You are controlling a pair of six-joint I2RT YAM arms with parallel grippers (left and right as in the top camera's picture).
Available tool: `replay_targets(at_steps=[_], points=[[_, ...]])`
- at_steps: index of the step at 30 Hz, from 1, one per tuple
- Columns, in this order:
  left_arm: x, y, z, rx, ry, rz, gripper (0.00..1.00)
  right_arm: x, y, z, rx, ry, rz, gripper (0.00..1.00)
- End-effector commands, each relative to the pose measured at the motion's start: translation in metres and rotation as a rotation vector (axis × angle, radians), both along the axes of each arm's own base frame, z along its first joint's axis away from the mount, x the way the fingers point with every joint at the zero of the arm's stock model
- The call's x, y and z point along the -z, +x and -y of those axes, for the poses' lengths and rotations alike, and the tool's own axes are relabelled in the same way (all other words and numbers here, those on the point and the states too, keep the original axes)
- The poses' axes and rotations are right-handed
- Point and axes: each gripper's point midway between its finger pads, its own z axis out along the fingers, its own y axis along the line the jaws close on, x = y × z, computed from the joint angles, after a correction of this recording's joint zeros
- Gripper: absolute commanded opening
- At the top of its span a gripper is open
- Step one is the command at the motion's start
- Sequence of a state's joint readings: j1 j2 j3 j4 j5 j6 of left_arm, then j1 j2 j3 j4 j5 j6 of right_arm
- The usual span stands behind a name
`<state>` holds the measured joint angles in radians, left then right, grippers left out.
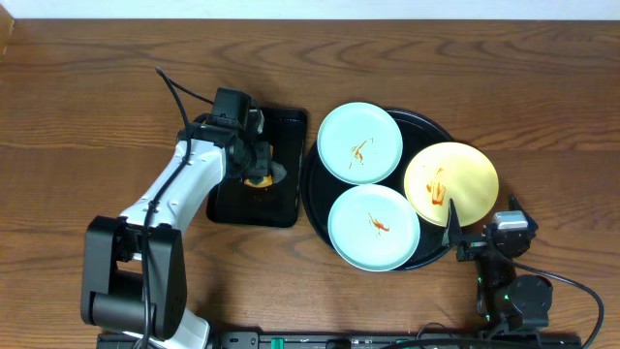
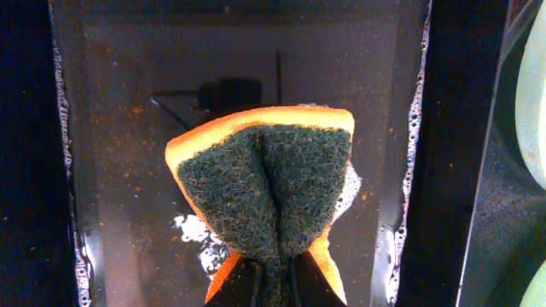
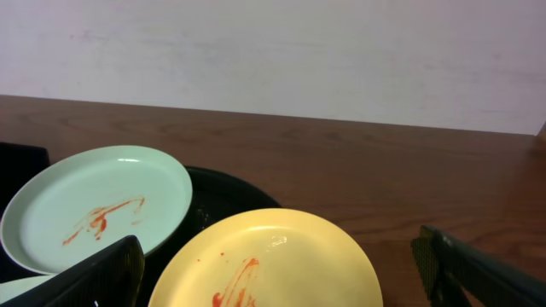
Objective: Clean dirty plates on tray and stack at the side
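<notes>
Three smeared plates lie on the round black tray (image 1: 429,122): a mint plate (image 1: 359,142) at the back, a mint plate (image 1: 374,228) at the front, and a yellow plate (image 1: 451,182) on the right, overhanging the rim. My left gripper (image 1: 255,161) is shut on an orange sponge with a dark green scrub face (image 2: 266,183), held over the wet rectangular tray (image 2: 119,128). My right gripper (image 1: 481,233) is open just in front of the yellow plate (image 3: 281,256), its fingers either side of it; the back mint plate (image 3: 98,205) shows to the left.
The small rectangular black tray (image 1: 283,208) sits left of the round tray, with suds and orange specks in it. Bare wood tabletop (image 1: 542,107) lies right of the round tray and across the far left. A pale wall (image 3: 273,51) stands behind the table.
</notes>
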<state>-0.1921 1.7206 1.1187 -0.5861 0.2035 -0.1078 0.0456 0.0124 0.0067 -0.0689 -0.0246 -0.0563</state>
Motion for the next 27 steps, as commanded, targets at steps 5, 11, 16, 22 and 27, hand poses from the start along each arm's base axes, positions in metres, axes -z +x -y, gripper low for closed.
replay_targets(at_steps=[5,11,16,22,27], points=[[-0.010,0.002,-0.001,-0.004,0.006,0.032,0.07,-0.021,0.000,0.002,0.012,-0.008,0.089,0.99],[-0.017,0.003,-0.001,-0.004,0.002,0.052,0.08,-0.027,0.000,0.007,0.042,-0.007,0.098,0.99],[-0.017,0.002,-0.001,-0.004,0.003,0.048,0.07,-0.030,0.001,0.007,0.049,0.037,0.034,0.99],[-0.017,0.002,-0.001,-0.004,0.003,0.047,0.07,-0.035,0.011,0.007,0.062,0.103,-0.127,0.99],[-0.016,0.000,-0.002,-0.004,0.004,0.038,0.08,-0.042,0.028,0.004,0.072,0.141,-0.293,0.99]])
